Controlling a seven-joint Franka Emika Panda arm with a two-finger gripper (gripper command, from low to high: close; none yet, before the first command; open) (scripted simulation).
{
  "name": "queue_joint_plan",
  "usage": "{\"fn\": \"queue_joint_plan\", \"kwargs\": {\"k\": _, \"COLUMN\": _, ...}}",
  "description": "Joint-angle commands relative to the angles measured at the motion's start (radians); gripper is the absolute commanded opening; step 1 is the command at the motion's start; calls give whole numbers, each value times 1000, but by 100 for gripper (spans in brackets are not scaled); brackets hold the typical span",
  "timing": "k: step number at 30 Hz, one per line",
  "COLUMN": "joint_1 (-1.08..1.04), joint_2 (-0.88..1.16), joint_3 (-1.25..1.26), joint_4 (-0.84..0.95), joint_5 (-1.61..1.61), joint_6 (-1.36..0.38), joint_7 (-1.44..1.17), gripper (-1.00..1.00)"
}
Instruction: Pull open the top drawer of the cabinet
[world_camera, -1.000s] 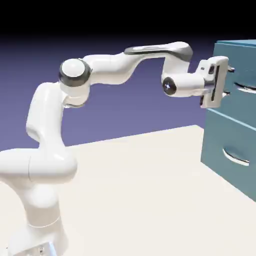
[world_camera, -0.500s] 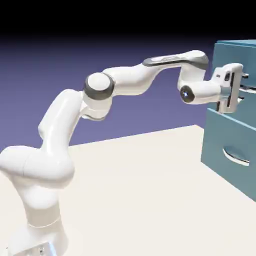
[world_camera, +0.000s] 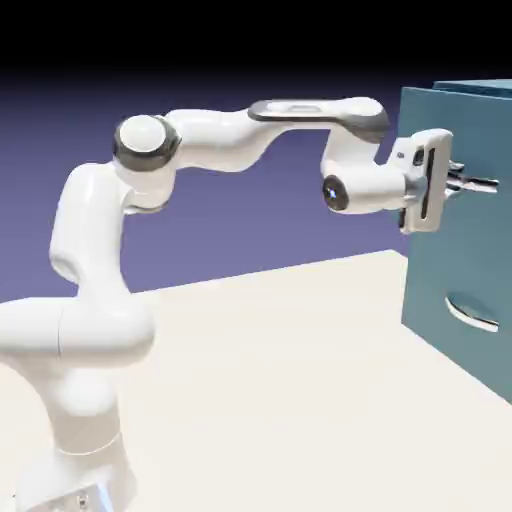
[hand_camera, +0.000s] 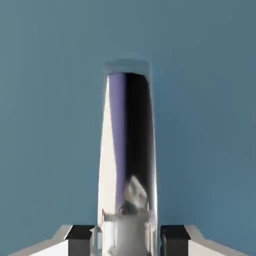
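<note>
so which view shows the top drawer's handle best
The hand view: the handle runs large up the middle, its lower end between the finger tips. The exterior view shows it small, partly behind the gripper.

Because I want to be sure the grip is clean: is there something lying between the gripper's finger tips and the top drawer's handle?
Nothing shows between them: in the hand view, the finger tips close in on both sides of the handle.

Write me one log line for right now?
gripper: shut on handle | top drawer: partly pulled out | lower drawer: shut
</note>
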Motion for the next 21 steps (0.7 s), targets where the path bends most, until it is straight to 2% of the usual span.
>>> {"fn": "queue_joint_plan", "kwargs": {"k": 1, "joint_1": 36, "joint_2": 8, "joint_3": -26, "joint_4": -35, "joint_5": 4, "joint_6": -9, "joint_7": -10, "gripper": -100}}
{"fn": "queue_joint_plan", "kwargs": {"k": 19, "joint_1": 685, "joint_2": -30, "joint_3": -520, "joint_4": -570, "joint_5": -15, "joint_6": -83, "joint_7": -52, "gripper": -100}}
{"fn": "queue_joint_plan", "kwargs": {"k": 20, "joint_1": 685, "joint_2": -30, "joint_3": -520, "joint_4": -570, "joint_5": -15, "joint_6": -83, "joint_7": -52, "gripper": 100}}
{"fn": "queue_joint_plan", "kwargs": {"k": 21, "joint_1": 685, "joint_2": -30, "joint_3": -520, "joint_4": -570, "joint_5": -15, "joint_6": -83, "joint_7": -52, "gripper": 100}}
